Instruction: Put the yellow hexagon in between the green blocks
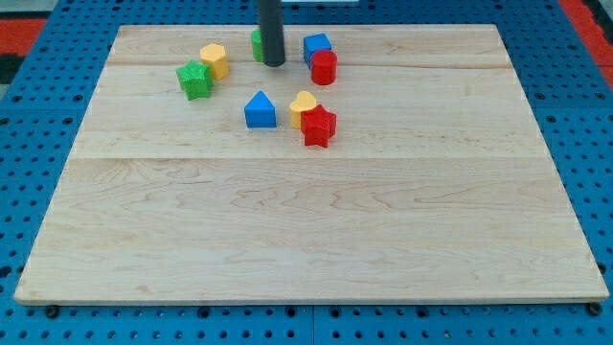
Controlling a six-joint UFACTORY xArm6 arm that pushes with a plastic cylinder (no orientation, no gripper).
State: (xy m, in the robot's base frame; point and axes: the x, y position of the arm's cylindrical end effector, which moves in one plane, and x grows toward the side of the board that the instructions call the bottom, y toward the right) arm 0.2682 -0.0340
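Note:
The yellow hexagon (215, 59) lies near the view's top left, touching the upper right of a green star-shaped block (194, 80). A second green block (257, 44) sits to its right, mostly hidden behind my rod; its shape cannot be made out. My tip (275, 64) rests on the board just right of that green block, between it and the blue cube (316, 46). The hexagon is left of my tip, about a block's width from the hidden green block.
A red cylinder-like block (324, 67) touches the blue cube's lower right. A blue house-shaped block (260, 110), a yellow heart (303, 103) and a red star (319, 126) lie below. The wooden board (306, 230) sits on a blue pegboard.

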